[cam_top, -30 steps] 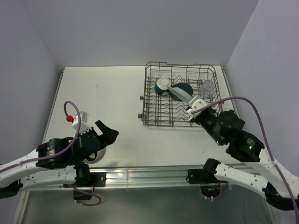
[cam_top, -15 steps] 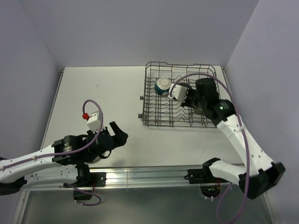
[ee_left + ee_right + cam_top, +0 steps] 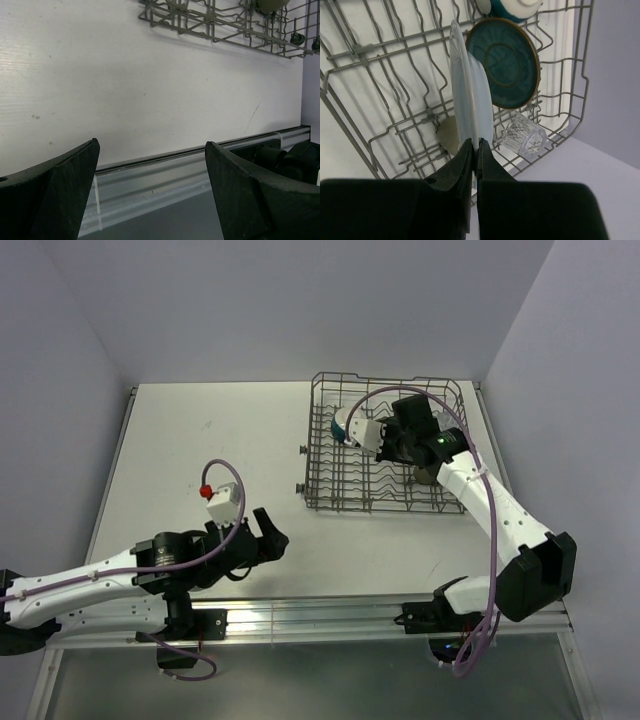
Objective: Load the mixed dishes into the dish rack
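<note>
Slotting step: the right fingers are clenched on the pale blue plate, edge-on at frame centre over the dish rack, beside the dark teal plate. Next it likely needs seating between tines, then letting go. The left fingers are spread and empty.

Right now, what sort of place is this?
Probably a robot test cell: bare white table boxed by plain pale walls, aluminium base rail, and a grey wire dish rack where the right gripper holds a pale blue plate.
</note>
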Motion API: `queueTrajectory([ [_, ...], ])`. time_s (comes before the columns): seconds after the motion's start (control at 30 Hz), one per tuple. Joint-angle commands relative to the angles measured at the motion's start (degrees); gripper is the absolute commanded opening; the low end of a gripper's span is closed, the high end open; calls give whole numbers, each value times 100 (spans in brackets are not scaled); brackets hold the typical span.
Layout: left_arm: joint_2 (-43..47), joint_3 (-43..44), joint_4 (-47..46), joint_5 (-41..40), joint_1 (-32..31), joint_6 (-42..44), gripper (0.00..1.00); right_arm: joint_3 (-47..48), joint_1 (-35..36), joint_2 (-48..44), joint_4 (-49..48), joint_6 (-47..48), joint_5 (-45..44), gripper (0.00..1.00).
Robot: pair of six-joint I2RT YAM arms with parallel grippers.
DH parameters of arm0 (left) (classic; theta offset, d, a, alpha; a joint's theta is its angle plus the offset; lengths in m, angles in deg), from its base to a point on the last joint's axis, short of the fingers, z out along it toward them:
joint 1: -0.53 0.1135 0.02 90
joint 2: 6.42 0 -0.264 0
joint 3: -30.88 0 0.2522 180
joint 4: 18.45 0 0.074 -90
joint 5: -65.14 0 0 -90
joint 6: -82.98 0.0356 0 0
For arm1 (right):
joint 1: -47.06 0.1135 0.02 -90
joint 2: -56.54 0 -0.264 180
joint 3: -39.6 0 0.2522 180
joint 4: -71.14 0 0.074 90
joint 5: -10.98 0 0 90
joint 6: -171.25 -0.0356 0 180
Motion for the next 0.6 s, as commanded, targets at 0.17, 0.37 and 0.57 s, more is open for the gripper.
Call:
queueTrajectory([
  [0.17, -342, -4, -753, 318, 19, 537, 93, 566, -211, 553, -273, 188, -313, 0],
  [0.37, -553, 101, -797, 380, 45, 774, 93, 619, -272, 843, -326, 223, -331, 0],
  [0.57, -439, 14, -876, 459, 212, 968, 94, 619, -316, 957, -273, 249, -287, 0],
])
